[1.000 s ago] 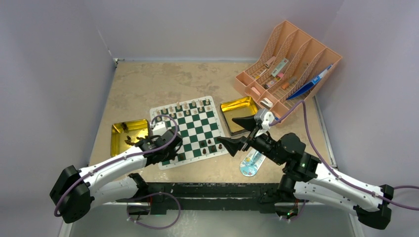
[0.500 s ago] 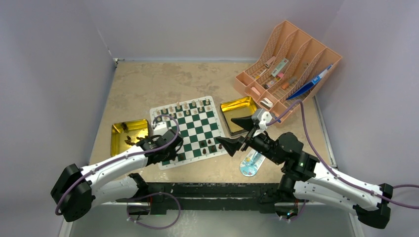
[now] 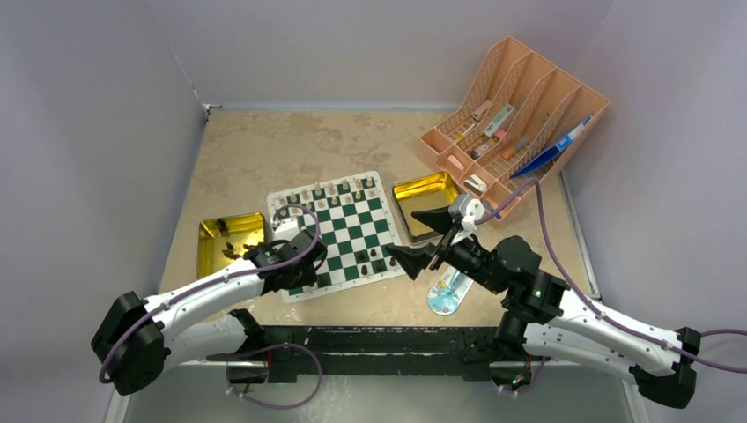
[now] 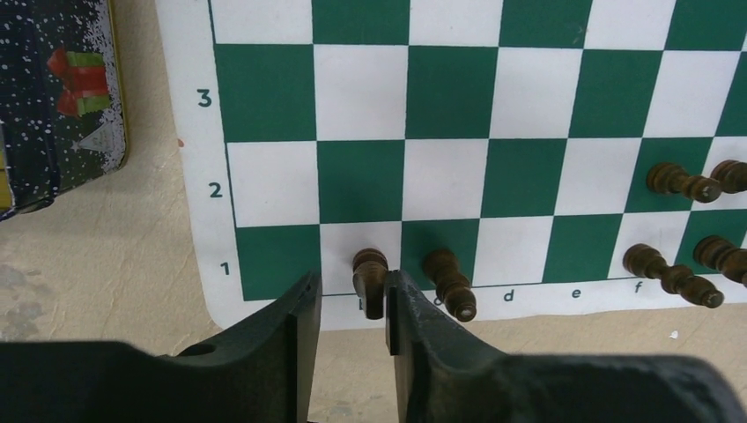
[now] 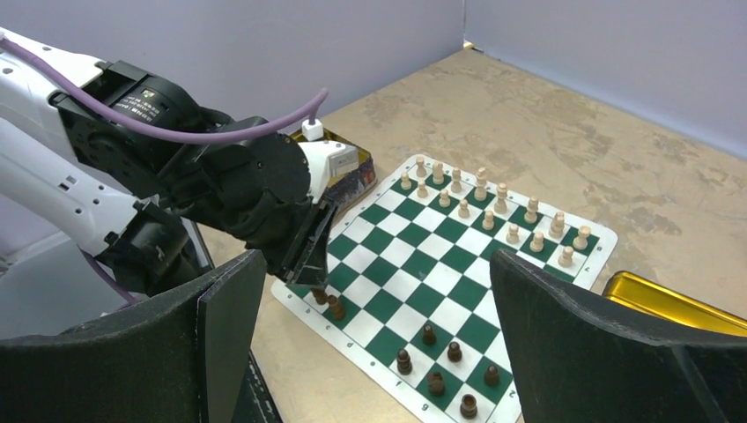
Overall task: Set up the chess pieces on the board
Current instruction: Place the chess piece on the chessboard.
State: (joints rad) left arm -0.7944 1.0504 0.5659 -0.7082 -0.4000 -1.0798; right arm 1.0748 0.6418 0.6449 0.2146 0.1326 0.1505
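Left hand [image 4: 351,295] sits low at the near-left corner of the board [image 4: 449,88], slightly spread around a dark piece [image 4: 370,275] standing on b1. The right finger is about touching it, with a small gap on the left, so it's not pinched. The piece is likely light, stiff, smooth and tippy; best taken mid-stem, under the head. A second dark piece [image 4: 451,284] just beside on the right leaves little room there. The a1 square to the left is bare, with the gold tin [image 4: 62,106] further left on the bench [image 4: 106,256]. Right hand [image 3: 402,233] is spread wide and empty, by the board's right edge.
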